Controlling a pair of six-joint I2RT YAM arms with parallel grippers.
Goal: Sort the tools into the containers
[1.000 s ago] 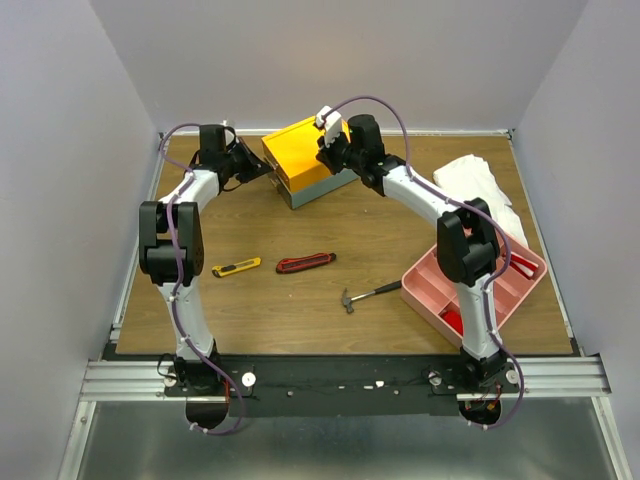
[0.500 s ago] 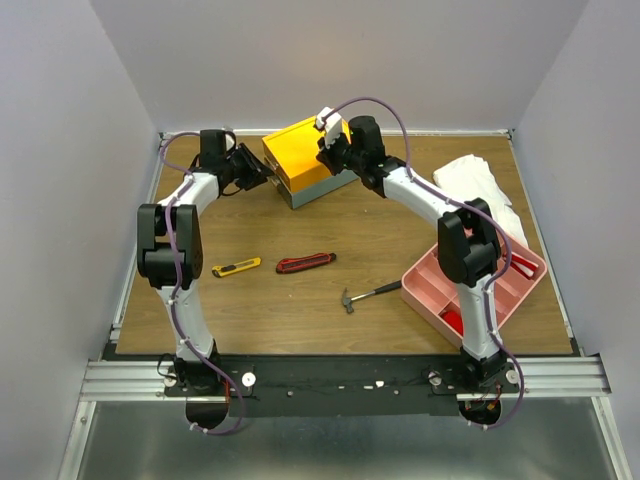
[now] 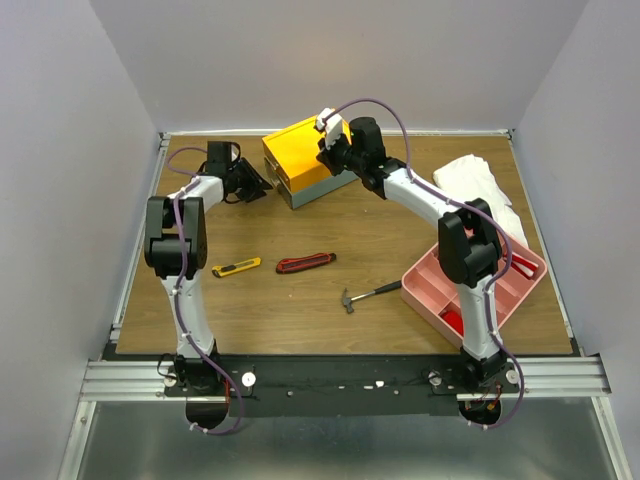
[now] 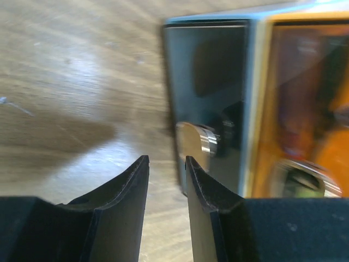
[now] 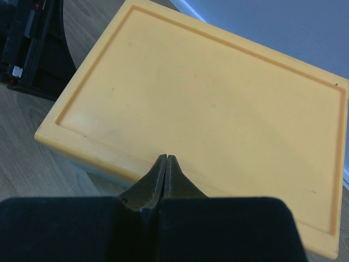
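Two arms reach to the far side of the bench (image 3: 330, 225), where the yellow-topped box (image 3: 300, 150) stands on its grey base, turned at an angle, near the far edge and about midway across.

The left arm (image 3: 180, 250) has its jaws low and just left of the box. In the left wrist view they stand a little apart with nothing between them, pointing at the box's dark end face (image 4: 212, 71). A round silvery knob (image 4: 197, 141) shows on that face just beyond the tips. The view is blurred, so I cannot tell whether the tips touch it.

The right arm (image 3: 460, 240) comes in from the right. Its jaws are pressed together, tips over the near rim of the yellow lid (image 5: 218, 109). Whether they rest on it I cannot tell.

Three tools lie on the bare bench nearer the arms: a yellow utility knife (image 3: 236, 267) at left, a red utility knife (image 3: 306, 262) just right of it, and a small hammer (image 3: 370, 293) nearer and further right. The hammer's handle points at a pink tray (image 3: 420, 297) at near right, which holds red items. A white cloth (image 3: 480, 185) lies beyond the tray.
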